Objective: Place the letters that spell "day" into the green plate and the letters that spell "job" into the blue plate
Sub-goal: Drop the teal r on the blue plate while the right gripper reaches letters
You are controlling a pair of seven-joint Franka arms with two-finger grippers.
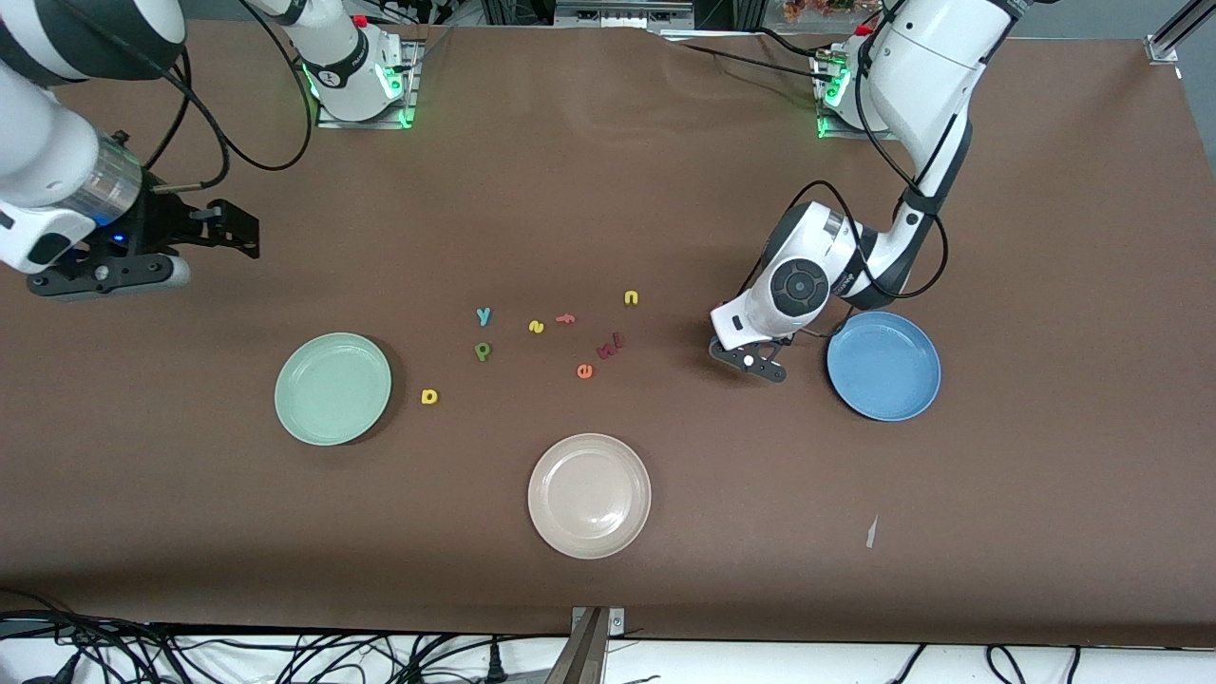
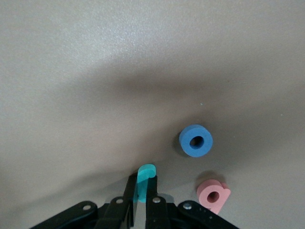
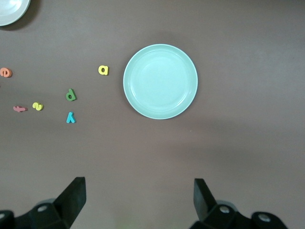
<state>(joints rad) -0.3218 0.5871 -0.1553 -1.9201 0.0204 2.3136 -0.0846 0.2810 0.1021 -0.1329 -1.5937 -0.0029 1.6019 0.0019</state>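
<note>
- Letter j, teal, is seen in the left wrist view clamped between the closed left gripper, on the table beside the blue o and pink b.
- Front view: the left gripper is set low beside the blue plate; lifting and carrying to it is judged next.
- Right wrist view: the right gripper is held wide open and empty high up, off to the side of the green plate, moving.

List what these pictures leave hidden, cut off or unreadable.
- Front view: the blue o, pink b and teal j are hidden under the left gripper and its wrist beside the blue plate.
- Left wrist view: the teal j sits between the shut fingers, its lower part covered; whether it has left the table cannot be told.
- Front view: the dark red letters are too small to read.
- Right wrist view: the beige plate is cut off at the corner.
</note>
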